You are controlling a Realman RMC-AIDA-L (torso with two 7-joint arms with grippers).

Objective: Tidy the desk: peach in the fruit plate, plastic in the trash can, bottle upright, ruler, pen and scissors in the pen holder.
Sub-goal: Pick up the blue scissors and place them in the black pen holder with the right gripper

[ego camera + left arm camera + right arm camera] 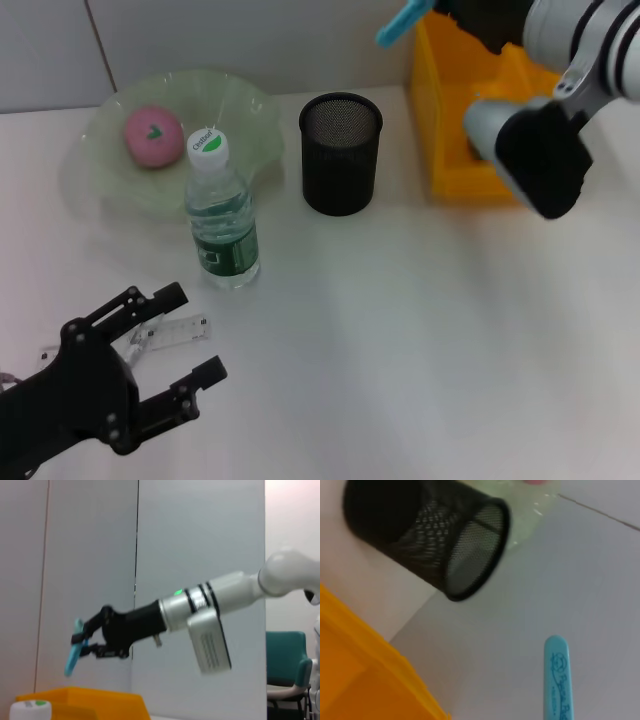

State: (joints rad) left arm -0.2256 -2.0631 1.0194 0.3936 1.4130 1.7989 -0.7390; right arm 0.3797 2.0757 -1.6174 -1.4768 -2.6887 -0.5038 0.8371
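Observation:
A pink peach [152, 135] lies in the green glass fruit plate [245, 110]. The bottle [222, 215] stands upright in front of the plate. My left gripper [195, 332] hovers open at the front left, over a clear ruler [175, 330] lying flat on the desk. My right gripper [82, 641] is raised at the back right, above the orange trash can [455, 150], and is shut on a light blue flat item [403, 24]; I cannot tell whether it is the pen or the scissors. The black mesh pen holder [340, 152] stands at centre. The plastic is out of view.
The right wrist view looks down on the pen holder [430, 540], the trash can's rim [365, 650] and the blue item's tip [557, 677]. A white wall rises behind the desk. Bare desk surface stretches in front of the pen holder.

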